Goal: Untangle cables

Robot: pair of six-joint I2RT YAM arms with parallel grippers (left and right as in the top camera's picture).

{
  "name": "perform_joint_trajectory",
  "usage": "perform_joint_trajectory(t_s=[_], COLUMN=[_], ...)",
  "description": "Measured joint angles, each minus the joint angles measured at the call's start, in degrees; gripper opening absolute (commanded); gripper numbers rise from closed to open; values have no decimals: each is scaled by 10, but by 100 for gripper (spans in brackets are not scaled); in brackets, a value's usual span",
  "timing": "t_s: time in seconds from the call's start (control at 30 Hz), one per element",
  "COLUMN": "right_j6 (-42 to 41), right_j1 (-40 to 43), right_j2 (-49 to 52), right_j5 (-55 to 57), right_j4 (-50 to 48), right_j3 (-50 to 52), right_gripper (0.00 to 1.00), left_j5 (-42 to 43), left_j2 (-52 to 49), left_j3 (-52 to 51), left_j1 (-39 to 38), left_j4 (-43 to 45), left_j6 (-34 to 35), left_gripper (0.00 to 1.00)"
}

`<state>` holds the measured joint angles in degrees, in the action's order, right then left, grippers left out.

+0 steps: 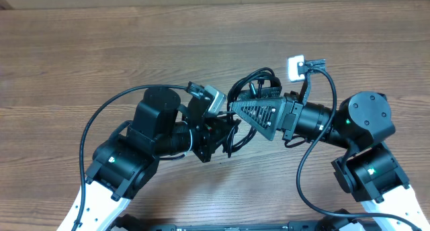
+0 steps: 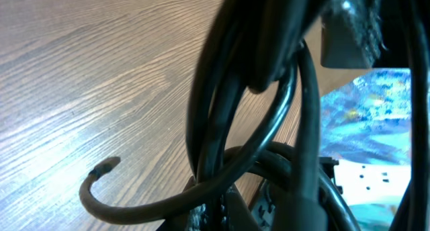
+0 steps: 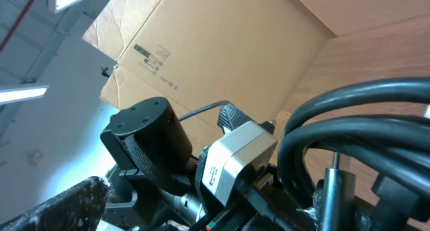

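Wood-grain table [image 1: 67, 50] stretches open along the upper and left edges overhead, so I have room there. The cables [image 1: 250, 83] bunch at frame centre between both arms. My left claw [image 1: 220, 131] is pressed together, strands crowding it; the right claw [image 1: 257, 114] is wide open. Only the left wrist view shows a loose cable end [image 2: 101, 170] curling above the wood, and only the right wrist view shows a cardboard box [image 3: 201, 50].

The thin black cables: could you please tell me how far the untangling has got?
Nothing looks done: the tangle of thin black cables is one looped bundle, no cord lying apart. In hand: the left jaws are shut on it. Left: separating every cable.
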<state>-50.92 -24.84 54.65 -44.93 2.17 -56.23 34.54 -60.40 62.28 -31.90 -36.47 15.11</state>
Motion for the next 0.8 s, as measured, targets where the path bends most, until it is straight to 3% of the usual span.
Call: perform_joint_trajectory(t_s=[0.2,0.47,0.8], right_j6=[10,23,128], right_j1=[0,0,1], right_j2=[0,0,0], right_j5=[-3,-58,-206], right_j4=[2,7,28], right_j3=[0,0,0], right_gripper=[97,99,99], left_j5=[-23,-107,-125], left_j2=[0,0,0], left_j3=[0,0,0], left_j1=[0,18,73], left_j4=[1,25,48], left_j6=[-16,52,90], left_gripper=[4,4,4])
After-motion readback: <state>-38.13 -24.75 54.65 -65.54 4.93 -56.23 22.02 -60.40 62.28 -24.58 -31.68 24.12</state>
